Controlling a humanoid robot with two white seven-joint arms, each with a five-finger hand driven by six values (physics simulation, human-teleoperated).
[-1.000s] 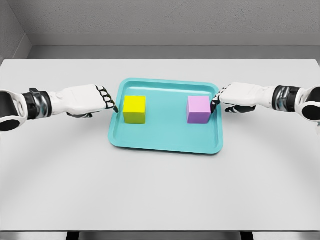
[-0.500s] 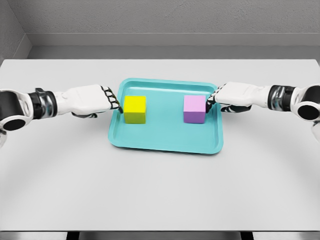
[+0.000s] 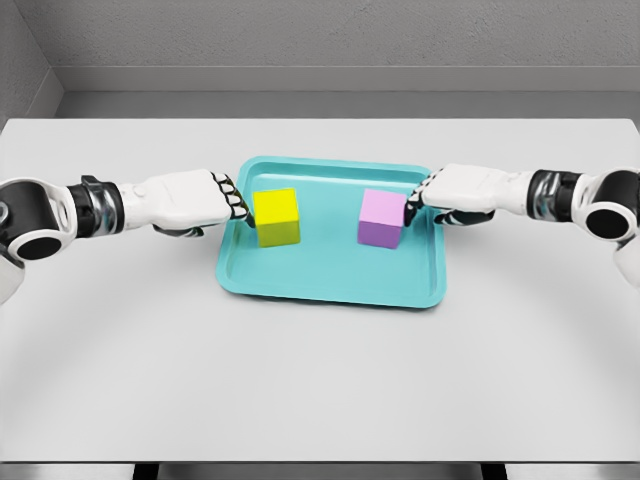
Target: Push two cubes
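Since a second ago both cubes have slid toward the middle of the tray (image 3: pixel 330 285), and our hands have followed them inward. The yellow cube (image 3: pixel 277 216) now sits slightly turned in the tray's left half, with our left hand (image 3: pixel 190 200) pressing its curled fingertips (image 3: pixel 240 207) against the cube's left face. The purple cube (image 3: pixel 381 218) stands in the right half, our right hand (image 3: pixel 462 193) touching its right side with bent fingers. Neither hand grips anything; both only push. The cubes remain apart, and the tray lies on the grey table (image 3: pixel 320 380).
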